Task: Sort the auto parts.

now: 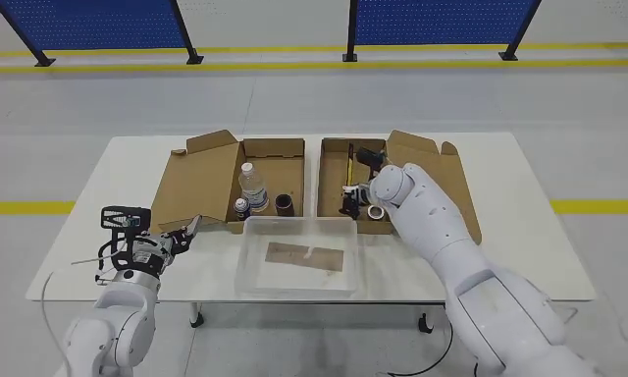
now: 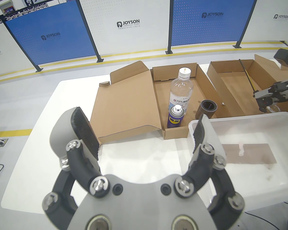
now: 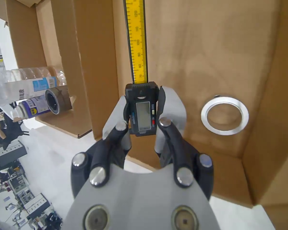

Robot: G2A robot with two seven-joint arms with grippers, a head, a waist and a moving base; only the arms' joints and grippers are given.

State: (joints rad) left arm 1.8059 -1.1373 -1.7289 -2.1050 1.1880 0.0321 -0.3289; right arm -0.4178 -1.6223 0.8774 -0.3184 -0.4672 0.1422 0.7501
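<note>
Inside the cardboard box [image 3: 206, 37], my right pincer [image 3: 144, 106] pinches the caliper [image 3: 136, 37] by its display head, likely so the long scale points straight ahead over the floor, beside the metal ring [image 3: 224, 100]. My left pincer [image 2: 141, 114] hangs spread, empty.

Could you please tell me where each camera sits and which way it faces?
Top view: above the arms, looking down on the table, left box and right box; both arms show.
Left wrist view: on the left wrist, facing across the table toward the left box; the open left gripper shows.
Right wrist view: on the right wrist, facing into the right box; the right gripper clamps the caliper.
Shared: both wrist views show the bottle and spray can.
</note>
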